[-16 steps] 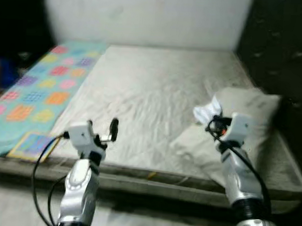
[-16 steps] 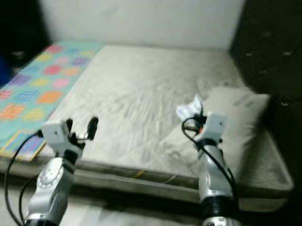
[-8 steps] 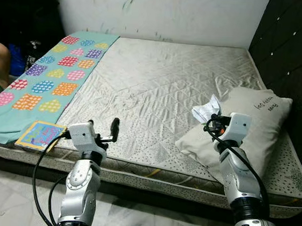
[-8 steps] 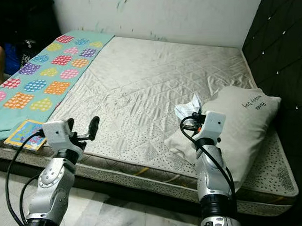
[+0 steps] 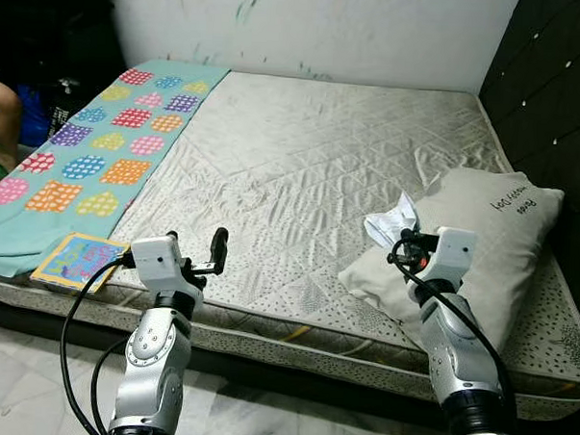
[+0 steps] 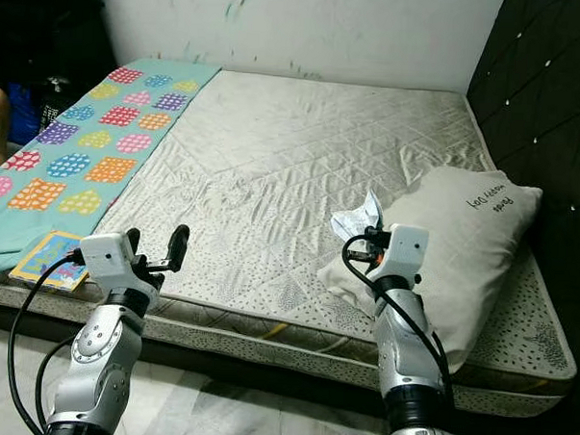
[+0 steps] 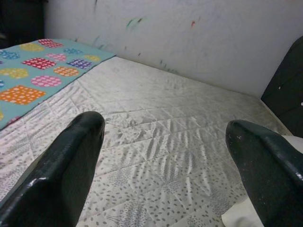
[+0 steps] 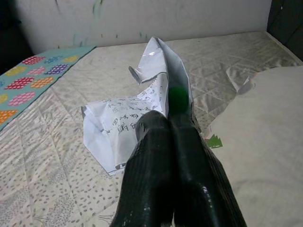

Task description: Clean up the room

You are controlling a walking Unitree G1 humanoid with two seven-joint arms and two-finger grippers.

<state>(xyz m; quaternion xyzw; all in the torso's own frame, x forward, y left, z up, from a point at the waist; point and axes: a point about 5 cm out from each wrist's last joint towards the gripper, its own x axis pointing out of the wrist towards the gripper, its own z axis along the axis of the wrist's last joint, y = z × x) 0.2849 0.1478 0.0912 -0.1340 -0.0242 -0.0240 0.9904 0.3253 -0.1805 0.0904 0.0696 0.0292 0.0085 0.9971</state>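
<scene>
A crumpled white sheet of printed paper point(image 8: 124, 124) is pinched in my right gripper point(image 8: 164, 122), whose fingers are shut on it. That gripper point(image 5: 404, 249) hovers over the near corner of a beige pillow point(image 5: 496, 241) at the right side of the mattress point(image 5: 302, 160). The paper point(image 5: 389, 225) sticks up above the fingers. My left gripper point(image 5: 196, 244) is held out over the mattress's front edge, open with nothing between its fingers point(image 7: 71, 163).
A teal blanket point(image 5: 91, 146) with coloured patches covers the bed's left strip, with a colourful book point(image 5: 76, 258) on its near corner. A dark padded headboard point(image 5: 555, 94) stands at the right. A person's leg point(image 5: 1, 109) shows at far left. Pale tiled floor point(image 5: 32, 389) lies before the bed.
The blur of a second ago has cleared as the camera settled. My right gripper has sunk slightly with the paper. The left gripper has stayed put.
</scene>
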